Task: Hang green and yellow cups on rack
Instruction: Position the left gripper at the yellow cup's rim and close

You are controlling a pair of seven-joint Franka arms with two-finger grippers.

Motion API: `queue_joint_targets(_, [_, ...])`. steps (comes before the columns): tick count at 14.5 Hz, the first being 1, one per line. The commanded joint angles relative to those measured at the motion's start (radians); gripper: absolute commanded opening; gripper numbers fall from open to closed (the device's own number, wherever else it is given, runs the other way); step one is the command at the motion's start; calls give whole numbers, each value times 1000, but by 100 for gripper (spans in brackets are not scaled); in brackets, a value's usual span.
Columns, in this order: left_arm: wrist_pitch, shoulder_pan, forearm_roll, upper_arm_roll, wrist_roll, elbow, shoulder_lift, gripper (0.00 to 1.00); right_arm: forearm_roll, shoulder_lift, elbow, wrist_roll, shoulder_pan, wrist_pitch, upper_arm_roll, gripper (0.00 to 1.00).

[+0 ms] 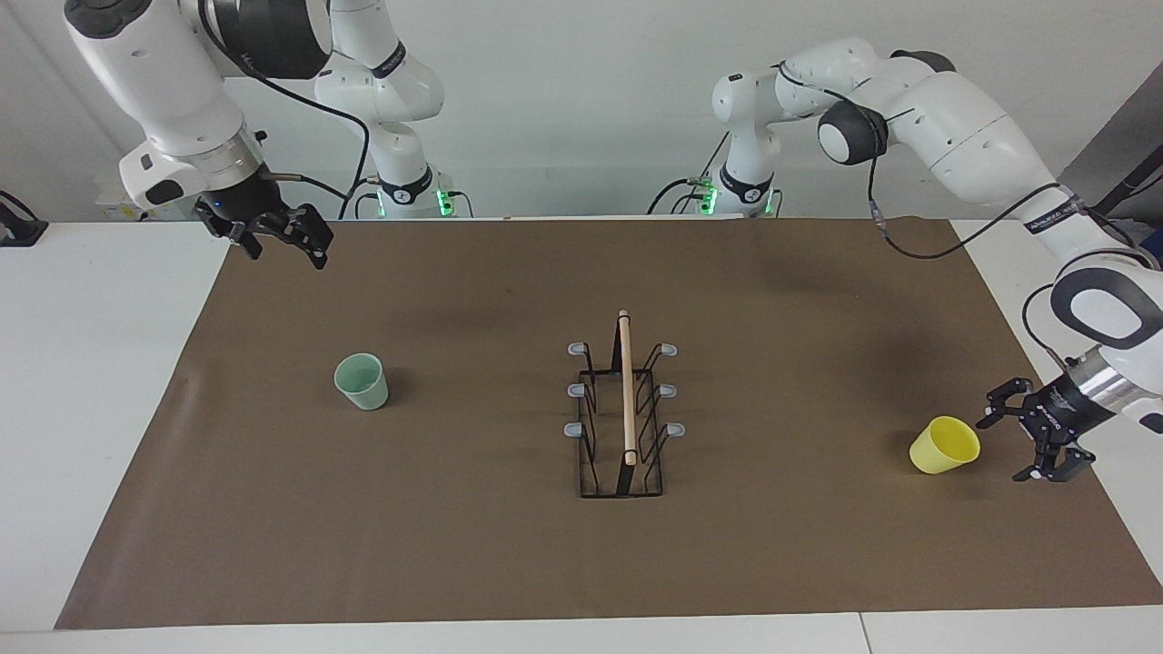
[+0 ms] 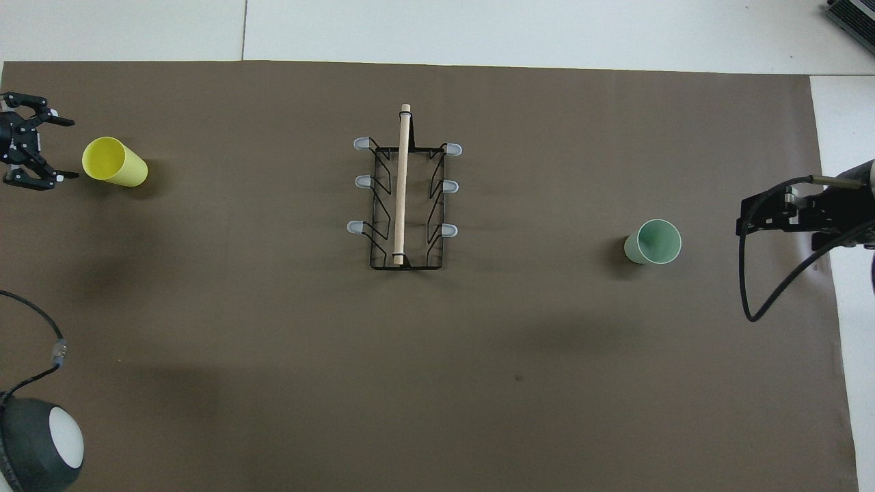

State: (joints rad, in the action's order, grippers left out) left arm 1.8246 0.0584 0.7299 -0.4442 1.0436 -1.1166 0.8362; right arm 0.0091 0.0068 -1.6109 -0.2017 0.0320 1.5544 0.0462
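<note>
The rack [image 1: 627, 391] stands mid-table, its wooden rod [image 2: 401, 191] pointing away from the robots, all pegs bare. The mint green cup [image 1: 362, 381] stands upright, mouth up, toward the right arm's end; it also shows in the overhead view [image 2: 653, 242]. The yellow cup [image 1: 943, 445] stands upright toward the left arm's end, also seen from overhead [image 2: 115, 162]. My left gripper [image 1: 1007, 448] is low and open, just beside the yellow cup's mouth and apart from it [image 2: 68, 149]. My right gripper [image 1: 286, 254] is open and empty, raised over the mat's edge at its own end [image 2: 745, 219].
A brown mat [image 1: 454, 545] covers most of the white table [image 1: 91, 409]. A black cable [image 2: 772, 273] hangs from the right wrist. The left arm's elbow [image 2: 34, 444] shows low in the overhead view.
</note>
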Motion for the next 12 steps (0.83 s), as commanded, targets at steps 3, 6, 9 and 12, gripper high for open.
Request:
queue_joint_targets(3, [-17, -17, 131, -30, 55, -186, -88, 100, 12, -28, -35, -7, -11, 24, -6, 100])
queue_joint_targets(6, [-16, -5, 251, -33, 101, -320, -152, 100, 12, -28, -35, -7, -11, 24, -6, 100])
queue_joint_targets(9, [2, -17, 327, -37, 98, -399, -183, 100, 12, -28, -35, -7, -11, 23, -6, 100])
queue_joint_targets(12, [65, -44, 413, -36, 56, -515, -244, 100, 12, -28, -35, -7, -11, 24, -6, 100])
